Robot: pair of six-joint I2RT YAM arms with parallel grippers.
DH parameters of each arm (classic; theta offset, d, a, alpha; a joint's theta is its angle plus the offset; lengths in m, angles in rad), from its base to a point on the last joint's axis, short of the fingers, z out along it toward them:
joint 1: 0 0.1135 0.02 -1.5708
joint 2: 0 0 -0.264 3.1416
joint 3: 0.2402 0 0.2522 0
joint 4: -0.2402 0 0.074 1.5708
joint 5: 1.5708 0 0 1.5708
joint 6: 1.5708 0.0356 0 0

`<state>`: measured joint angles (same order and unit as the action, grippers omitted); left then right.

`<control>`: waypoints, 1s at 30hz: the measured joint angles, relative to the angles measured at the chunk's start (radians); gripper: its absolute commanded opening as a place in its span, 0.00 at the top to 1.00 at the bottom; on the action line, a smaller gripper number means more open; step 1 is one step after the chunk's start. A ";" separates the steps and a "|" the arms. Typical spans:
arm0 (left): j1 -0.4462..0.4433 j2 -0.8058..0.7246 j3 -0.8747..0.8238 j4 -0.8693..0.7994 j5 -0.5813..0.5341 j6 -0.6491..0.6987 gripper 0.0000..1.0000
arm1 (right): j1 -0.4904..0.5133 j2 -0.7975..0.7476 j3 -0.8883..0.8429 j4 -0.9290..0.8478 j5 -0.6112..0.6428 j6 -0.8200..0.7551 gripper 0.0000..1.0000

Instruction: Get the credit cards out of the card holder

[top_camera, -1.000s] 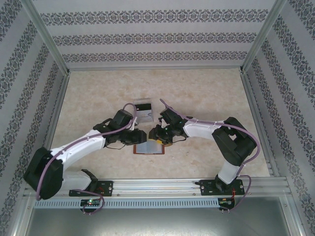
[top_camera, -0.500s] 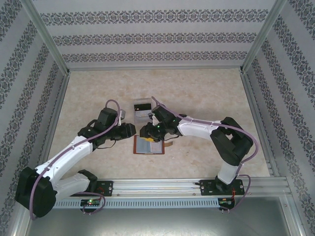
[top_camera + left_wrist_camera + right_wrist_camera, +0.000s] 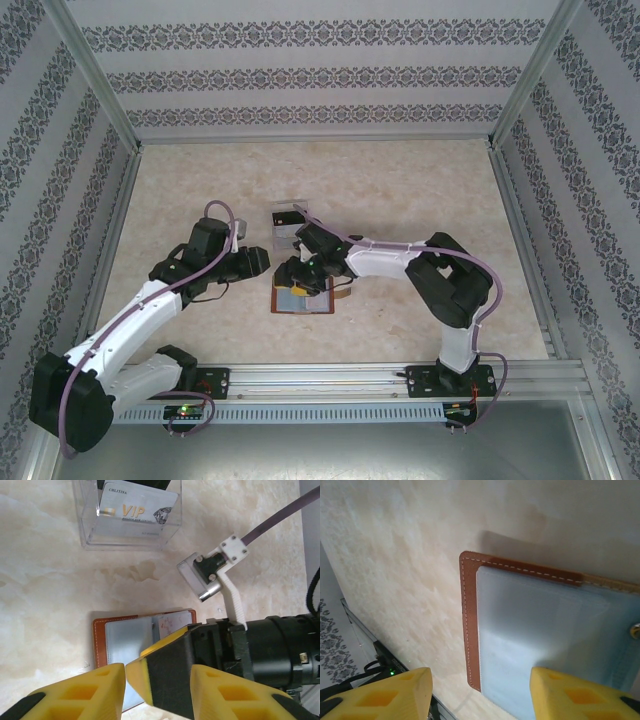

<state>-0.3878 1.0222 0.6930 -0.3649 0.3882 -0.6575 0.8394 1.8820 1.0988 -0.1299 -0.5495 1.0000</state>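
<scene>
Plainly, the right gripper (image 3: pixel 477 697) gapes above the open card holder (image 3: pixel 470 630) (near the frame's middle), holding nothing; the left gripper (image 3: pixel 157 680) is parted too, empty.

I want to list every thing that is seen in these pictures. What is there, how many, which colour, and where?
card holder: one, brown with grey-blue inside, lying open on the table, near the middle.
clear tray: one, transparent, just beyond the card holder.
credit cards: at least two, one silver-grey with gold "VIP" and one black, inside the clear tray.
table: one, beige marbled.
walls: grey-white, patterned, on three sides.
left tool: one, yellow fingers, open, left of the card holder.
right tool: one, yellow fingers, open, above the card holder.
</scene>
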 measured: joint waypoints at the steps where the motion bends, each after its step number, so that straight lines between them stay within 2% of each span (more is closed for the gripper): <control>1: 0.002 0.003 0.000 0.010 0.003 0.001 0.60 | 0.005 0.000 0.003 -0.001 0.007 0.000 0.43; 16: 0.024 0.063 0.043 0.074 -0.023 0.082 0.59 | 0.039 -0.002 0.045 -0.037 0.087 -0.012 0.39; 30: 0.030 0.095 0.038 0.134 -0.013 0.028 0.64 | 0.039 -0.089 0.069 -0.106 0.119 -0.083 0.40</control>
<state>-0.3580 1.1172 0.7311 -0.2314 0.3752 -0.6292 0.8787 1.7927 1.1679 -0.2356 -0.4301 0.9173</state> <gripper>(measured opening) 0.371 0.603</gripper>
